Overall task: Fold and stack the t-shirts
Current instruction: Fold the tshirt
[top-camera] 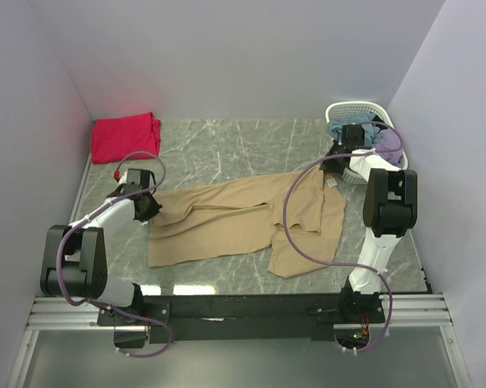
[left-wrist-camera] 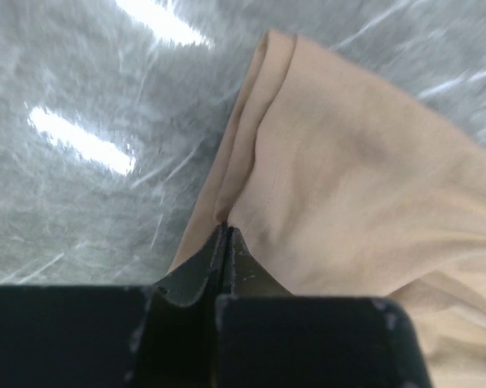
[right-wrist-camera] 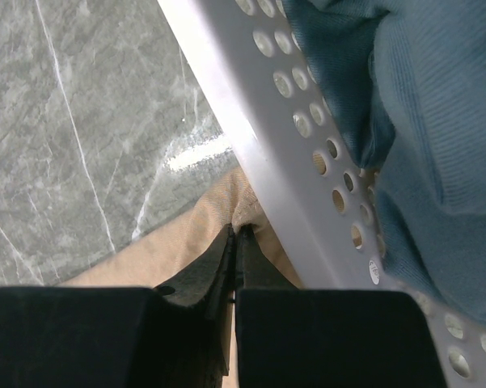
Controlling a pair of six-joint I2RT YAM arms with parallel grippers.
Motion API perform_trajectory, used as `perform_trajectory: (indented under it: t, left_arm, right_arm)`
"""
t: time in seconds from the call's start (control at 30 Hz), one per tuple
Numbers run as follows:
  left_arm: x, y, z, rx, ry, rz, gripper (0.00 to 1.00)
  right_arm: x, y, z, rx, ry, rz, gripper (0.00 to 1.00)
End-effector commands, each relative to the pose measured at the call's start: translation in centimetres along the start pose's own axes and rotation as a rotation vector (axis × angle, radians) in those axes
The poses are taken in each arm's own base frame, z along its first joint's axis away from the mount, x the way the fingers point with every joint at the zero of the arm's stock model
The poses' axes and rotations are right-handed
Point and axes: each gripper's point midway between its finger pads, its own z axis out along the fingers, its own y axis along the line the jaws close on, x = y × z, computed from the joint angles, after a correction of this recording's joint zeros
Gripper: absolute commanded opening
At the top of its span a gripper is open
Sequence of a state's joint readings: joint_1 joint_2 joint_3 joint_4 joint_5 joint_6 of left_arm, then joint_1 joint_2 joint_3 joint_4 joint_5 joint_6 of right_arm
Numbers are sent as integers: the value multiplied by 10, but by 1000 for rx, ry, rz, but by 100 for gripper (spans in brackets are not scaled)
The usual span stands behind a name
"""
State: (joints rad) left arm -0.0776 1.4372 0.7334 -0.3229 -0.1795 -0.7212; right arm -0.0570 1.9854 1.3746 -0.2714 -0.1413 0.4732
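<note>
Marble table (top-camera: 251, 153) (grey-veined) bears tan t-shirt (top-camera: 226, 222), red t-shirt (top-camera: 123, 136), basket (top-camera: 356, 108).

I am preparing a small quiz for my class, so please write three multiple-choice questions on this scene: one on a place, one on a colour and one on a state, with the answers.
1. Where does the red-pink t-shirt lie on the table?
A) far left corner
B) far right corner
C) middle of the near edge

2. What colour is the t-shirt spread across the middle?
A) green
B) white
C) tan

3. In what state is the left gripper?
A) wide open above bare marble
B) shut on the edge of the tan t-shirt
C) shut on the red-pink t-shirt

Answers:
1 A, because the top view shows it folded by the far left walls.
2 C, because the cloth is plainly beige in every view.
3 B, because the left wrist view shows the jaws together on the cloth's folded edge.
</note>
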Motion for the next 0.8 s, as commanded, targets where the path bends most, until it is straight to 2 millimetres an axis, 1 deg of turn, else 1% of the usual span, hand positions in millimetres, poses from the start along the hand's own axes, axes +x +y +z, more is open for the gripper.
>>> perform_trajectory:
  t: [0.0,0.07,0.1,0.17,0.27,0.4,0.5,0.53,0.57,0.6,0.7,0.77]
  left_arm:
    - [-55,-22,-21,40,-152,-40,1]
    - [-67,-22,-24,33,-176,-42,1]
    - [-76,-26,-26,39,-190,-46,1]
    - [-85,-27,-25,38,-205,-57,1]
    - [-92,-25,-19,25,-220,-65,1]
    - [-85,-18,-4,8,-196,-75,1]
    - [-85,-14,5,-12,-196,-77,1]
    - [-82,-13,7,-14,-176,-69,1]
    - [-81,-15,7,-7,-170,-73,1]
    - [-74,-24,4,52,-135,-68,1]
    - [-65,-31,-7,117,-101,-69,1]
    - [-55,-33,-11,147,-63,-60,1]
  right_arm:
    - [-17,6,-1,-20,-28,-14,1]
    - [-15,4,0,-16,-25,-11,1]
    - [-15,4,1,-15,-24,-12,1]
    - [-16,3,1,-9,-24,-9,1]
    - [-17,2,2,3,-27,-11,1]
    - [-20,-1,1,22,-37,-14,0]
    - [-24,-3,0,32,-44,-14,0]
    - [-25,-4,0,33,-44,-13,0]
    - [-25,-3,-1,33,-44,-11,0]
    - [-26,-4,-2,35,-47,-12,0]
    - [-25,-6,-1,40,-42,-12,0]
    - [-25,-5,0,34,-41,-13,0]
